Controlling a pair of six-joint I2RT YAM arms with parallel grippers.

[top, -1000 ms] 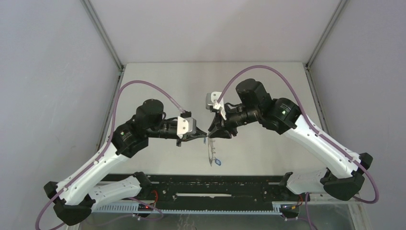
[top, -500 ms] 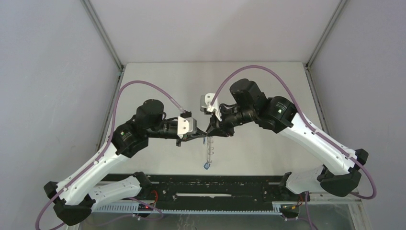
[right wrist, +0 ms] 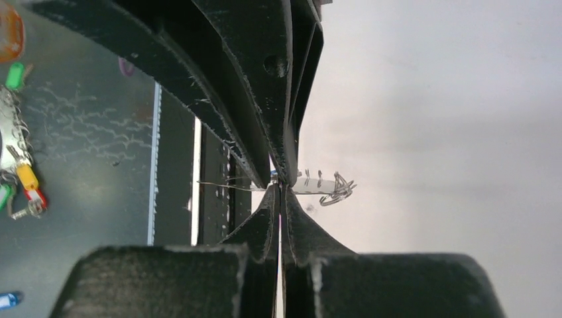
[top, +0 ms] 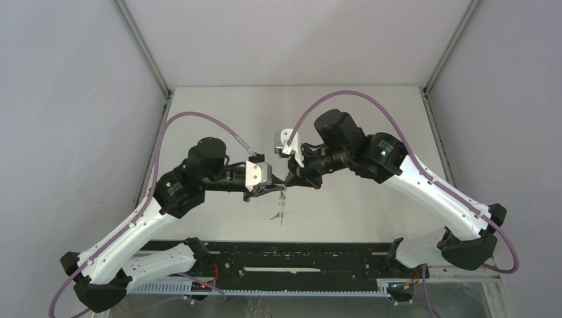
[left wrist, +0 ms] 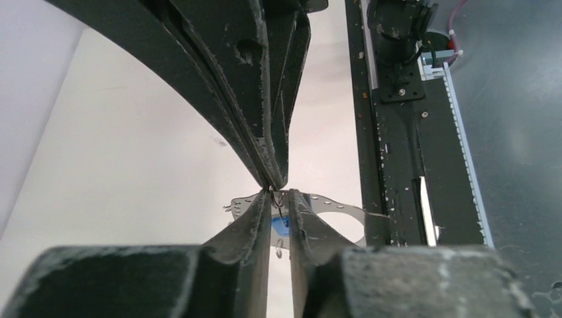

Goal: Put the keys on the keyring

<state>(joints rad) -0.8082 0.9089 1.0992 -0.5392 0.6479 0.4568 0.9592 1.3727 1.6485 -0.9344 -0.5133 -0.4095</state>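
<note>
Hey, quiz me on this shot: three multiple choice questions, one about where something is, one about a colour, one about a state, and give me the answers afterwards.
1. Where is the keyring?
A. Lying flat, touched by nothing.
B. Held up where the two grippers' tips meet.
C. Out of every view.

2. What colour is the key tag seen between the fingers of the left gripper?
A. Red.
B. Yellow.
C. Blue.

3. How is the right gripper?
A. Shut on the keyring.
B. Wide open.
C. Half open, touching nothing.

Answers:
1 B: the top view shows it hanging edge-on below the meeting tips.
2 C: the left wrist view shows blue plastic there.
3 A: its own wrist view shows the fingers pressed together on the ring's rim.
</note>
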